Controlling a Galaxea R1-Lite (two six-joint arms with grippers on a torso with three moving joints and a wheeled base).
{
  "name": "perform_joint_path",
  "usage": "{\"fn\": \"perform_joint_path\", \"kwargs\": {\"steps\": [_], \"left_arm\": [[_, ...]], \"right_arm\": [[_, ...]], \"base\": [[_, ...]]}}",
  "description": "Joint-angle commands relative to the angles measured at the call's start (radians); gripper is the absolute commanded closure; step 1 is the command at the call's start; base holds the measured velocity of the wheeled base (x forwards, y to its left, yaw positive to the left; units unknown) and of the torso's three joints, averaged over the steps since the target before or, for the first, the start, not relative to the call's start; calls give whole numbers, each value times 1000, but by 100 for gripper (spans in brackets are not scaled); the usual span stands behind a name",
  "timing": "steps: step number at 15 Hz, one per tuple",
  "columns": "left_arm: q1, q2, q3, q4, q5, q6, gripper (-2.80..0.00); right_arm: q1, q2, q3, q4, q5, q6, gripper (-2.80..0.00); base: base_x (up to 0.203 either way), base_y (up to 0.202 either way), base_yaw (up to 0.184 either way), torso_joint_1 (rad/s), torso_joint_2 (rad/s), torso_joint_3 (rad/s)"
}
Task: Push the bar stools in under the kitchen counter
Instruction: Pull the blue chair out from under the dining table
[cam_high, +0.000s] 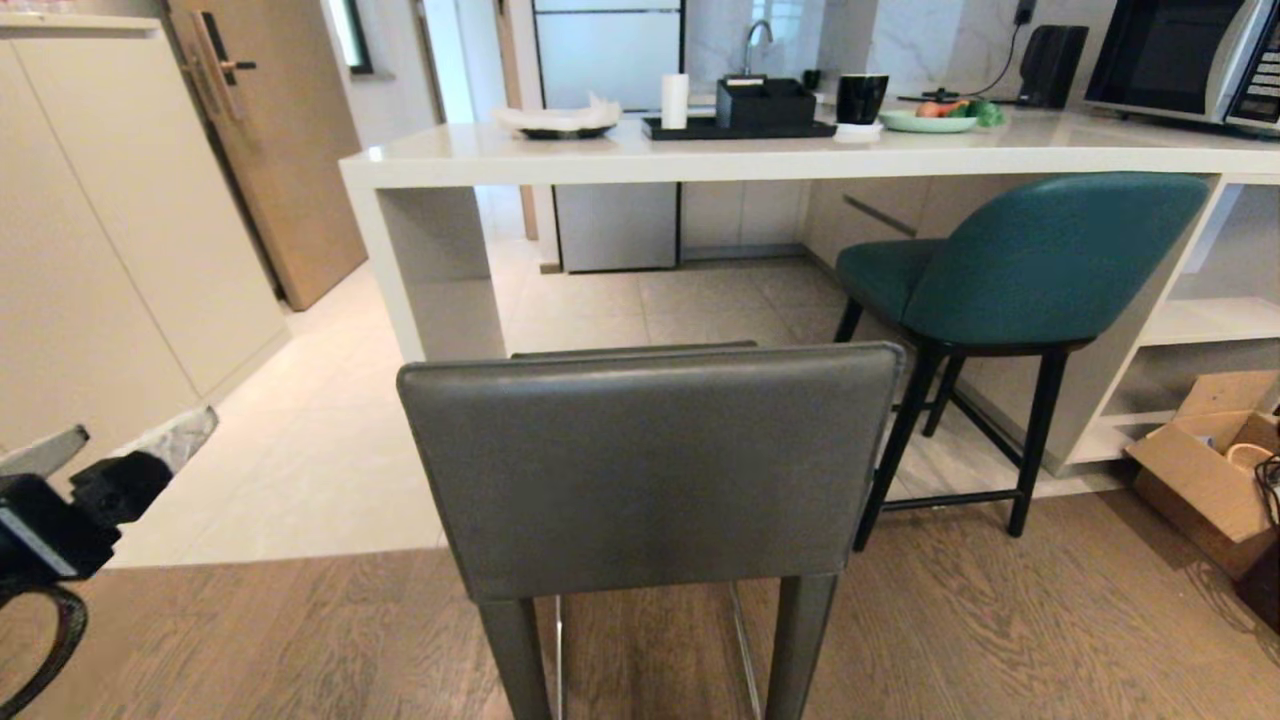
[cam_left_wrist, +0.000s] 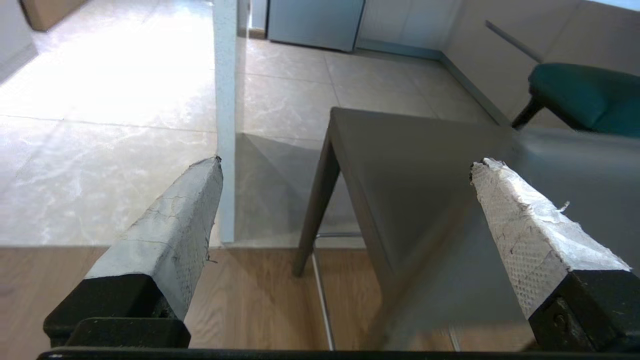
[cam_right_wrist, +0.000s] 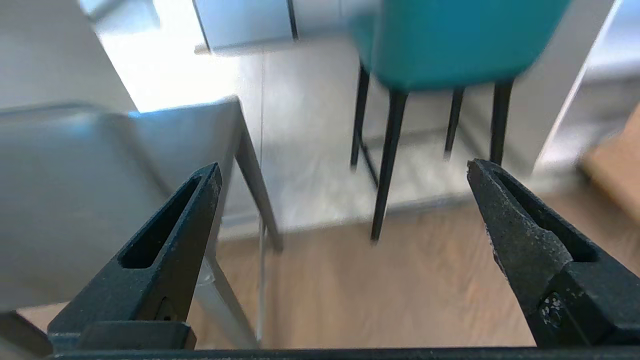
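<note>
No readable text; microwave (cam_high: 1190, 60) panel perhaps blurred.

pretty bright daylight overall, pouring in from the far kitchen side. tile floor (cam_left_wrist: 100, 100) is blown out with glare. right wrist view is smeared with motion blur, teal stool (cam_right_wrist: 450, 40) especially. head view stays sharp.

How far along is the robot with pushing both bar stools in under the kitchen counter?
Done: nothing finished; the teal stool sits partly under the kitchen counter. In hand: the left gripper and right gripper are open, touching nothing, near the grey stool. Left: the grey stool stands clear of the counter, so it needs pushing in, then the teal one further.
</note>
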Motion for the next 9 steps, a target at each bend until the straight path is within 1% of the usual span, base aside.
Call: {"fn": "perform_joint_path", "kwargs": {"steps": [1,3,5,6,7,8,9], "left_arm": [[-4,-212,8,60,3,16,-280],[-3,-353,21,153,4,65,-280],[-5,-497,15,323,-1,111,-280],[-5,-559,6,428,-5,134,-280],[-4,-605,-1,510,-6,154,-280],[3,-637,-4,555,-4,172,-280],[21,-654,2,575,-6,187,-280]], "right_arm": [[1,-197,7,45,14,-22,-280],[1,-332,4,154,67,-40,-280],[6,-445,2,251,147,-48,-280],[18,-471,-6,306,199,-52,-280],[51,-473,-12,313,202,-52,-280],[90,-474,-18,325,201,-54,-280],[122,-475,-36,348,199,-55,-280]], "base": [[0,0,0,0,0,0],[0,0,0,0,0,0],[0,0,0,0,0,0],[0,0,0,0,0,0],[0,0,0,0,0,0],[0,0,0,0,0,0],[0,0,0,0,0,0]]}}
